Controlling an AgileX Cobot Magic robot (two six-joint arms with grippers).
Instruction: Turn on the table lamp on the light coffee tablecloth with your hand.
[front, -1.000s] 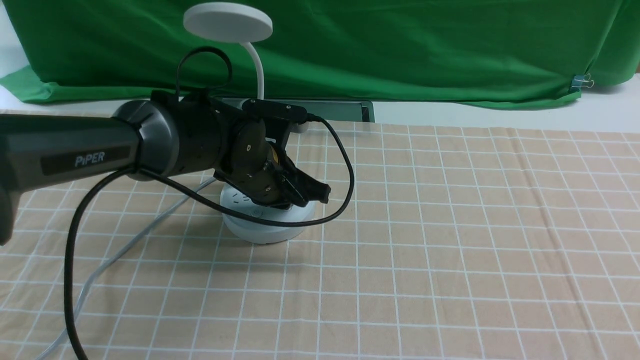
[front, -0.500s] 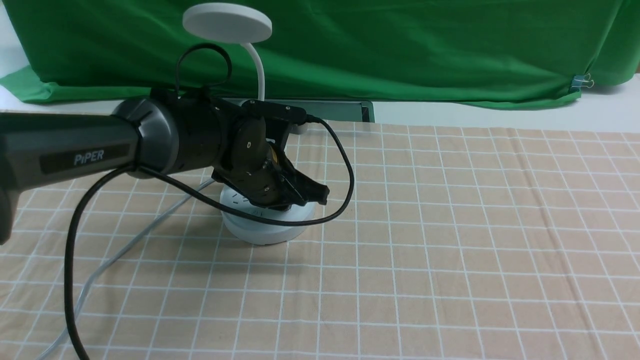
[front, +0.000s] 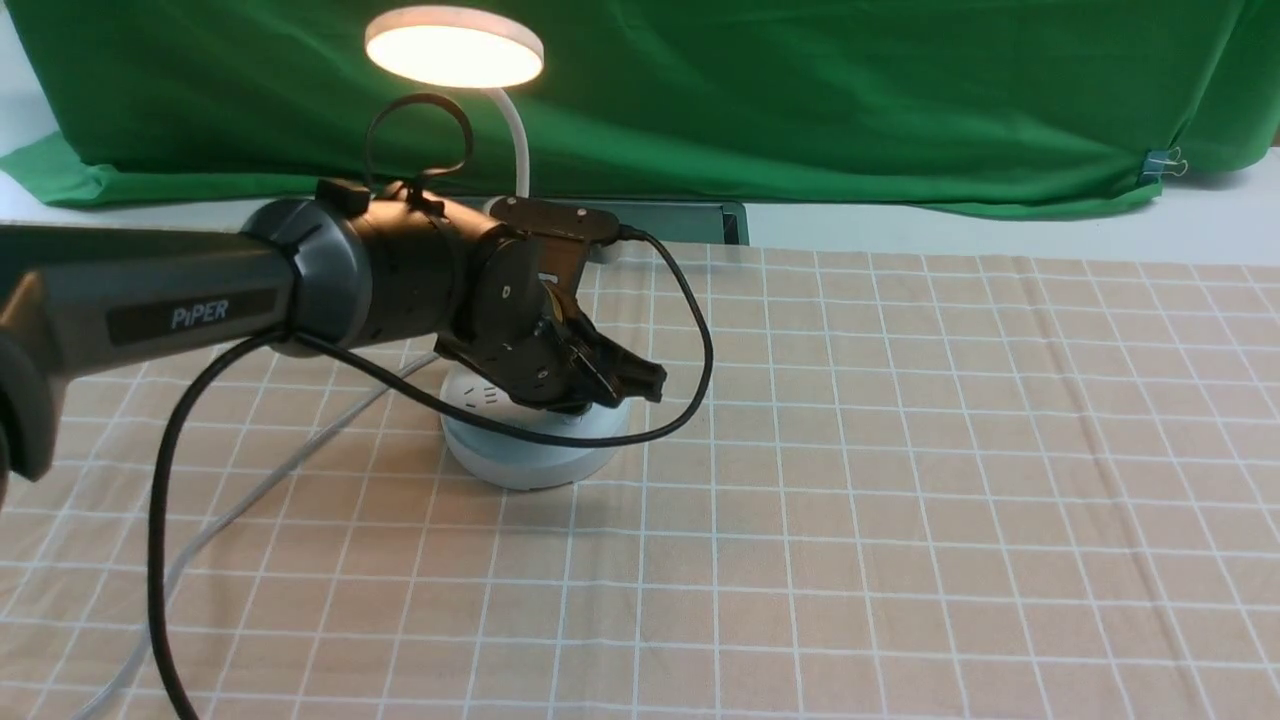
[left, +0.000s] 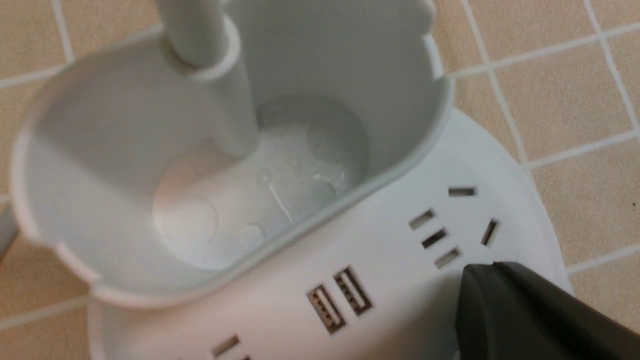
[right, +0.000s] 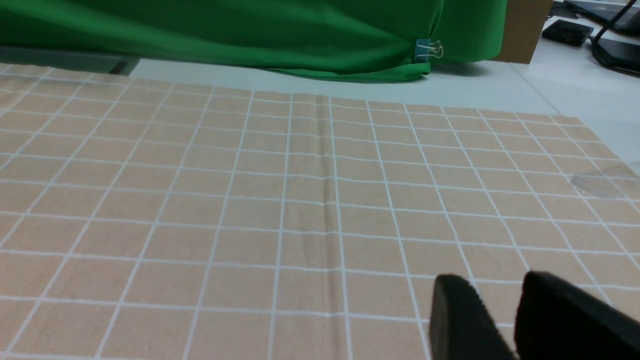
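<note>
The white table lamp stands on the light coffee tablecloth (front: 900, 450) at left centre. Its disc head (front: 455, 45) glows warm white. Its round base (front: 530, 455) with sockets lies under my left gripper (front: 648, 380), which is shut, fingers pointing right and down onto the base's top. In the left wrist view the joined fingertips (left: 492, 270) rest on the base (left: 400, 280) beside the sockets, in front of the oval cup (left: 125, 125). The buttons are hidden. My right gripper (right: 492, 285) hangs slightly open and empty over bare cloth (right: 250, 200).
The lamp's grey cord (front: 250, 490) trails to the front left across the cloth. My arm's black cable (front: 690, 330) loops over the base. A green cloth backdrop (front: 850, 90) hangs behind, with a dark tray-like object (front: 690, 215) at its foot.
The lamp head has lit up; it was dark in both earlier frames. My left gripper has barely moved.
</note>
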